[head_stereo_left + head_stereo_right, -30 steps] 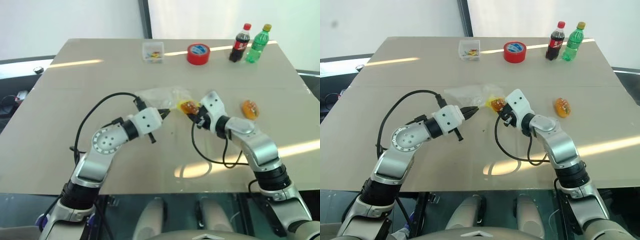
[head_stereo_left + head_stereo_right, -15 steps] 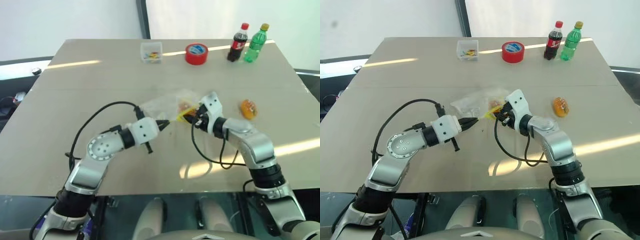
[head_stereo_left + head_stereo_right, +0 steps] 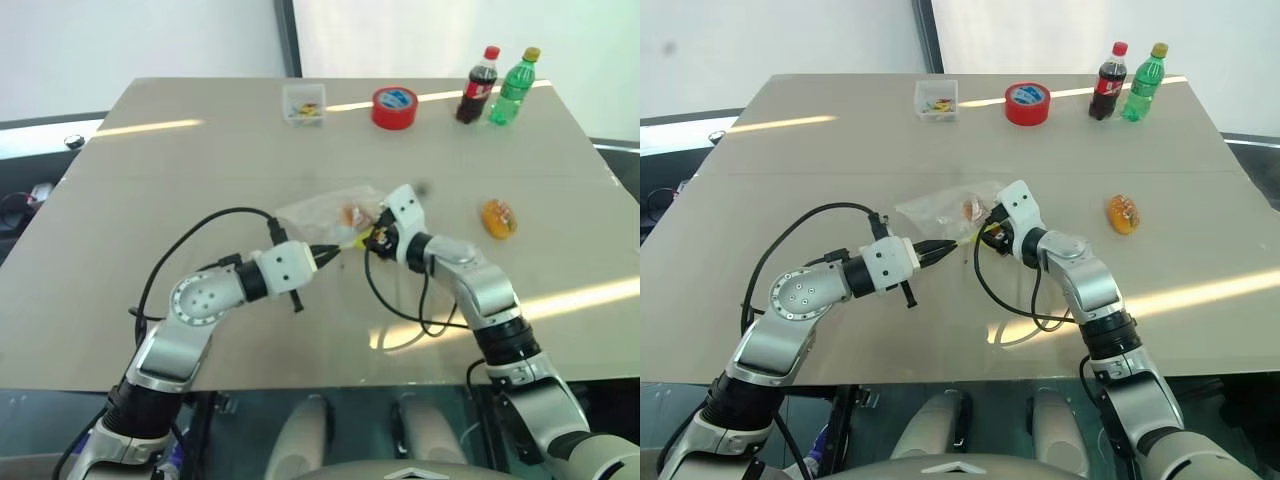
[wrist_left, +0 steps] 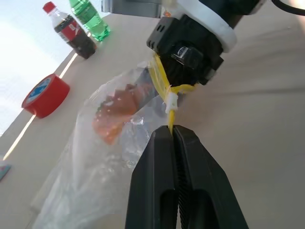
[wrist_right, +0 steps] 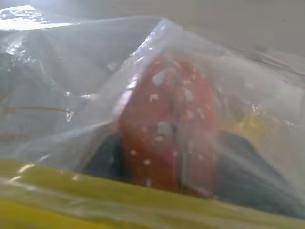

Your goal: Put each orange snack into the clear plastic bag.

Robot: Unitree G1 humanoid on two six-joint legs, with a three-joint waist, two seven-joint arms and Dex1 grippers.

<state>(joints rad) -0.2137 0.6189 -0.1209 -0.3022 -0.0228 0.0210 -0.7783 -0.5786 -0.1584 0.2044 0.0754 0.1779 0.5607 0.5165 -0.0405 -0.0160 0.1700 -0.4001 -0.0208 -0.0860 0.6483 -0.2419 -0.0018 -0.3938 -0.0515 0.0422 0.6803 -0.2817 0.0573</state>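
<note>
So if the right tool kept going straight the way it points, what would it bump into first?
Probably the snack inside the bag: the right tool sits at the bag's mouth, aimed straight at it.

Beige table (image 3: 150,200), orange snack (image 3: 499,217), red tape roll (image 3: 395,107), two bottles (image 3: 497,85), small clear box (image 3: 304,104)

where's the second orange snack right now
In the left eye view the loose orange snack lies on the table's right side, right of the right claw, apart from the clear plastic bag.

Orange snack (image 3: 970,209) now inside clear plastic bag (image 3: 940,210); right pincer (image 3: 989,233) opened.
</note>
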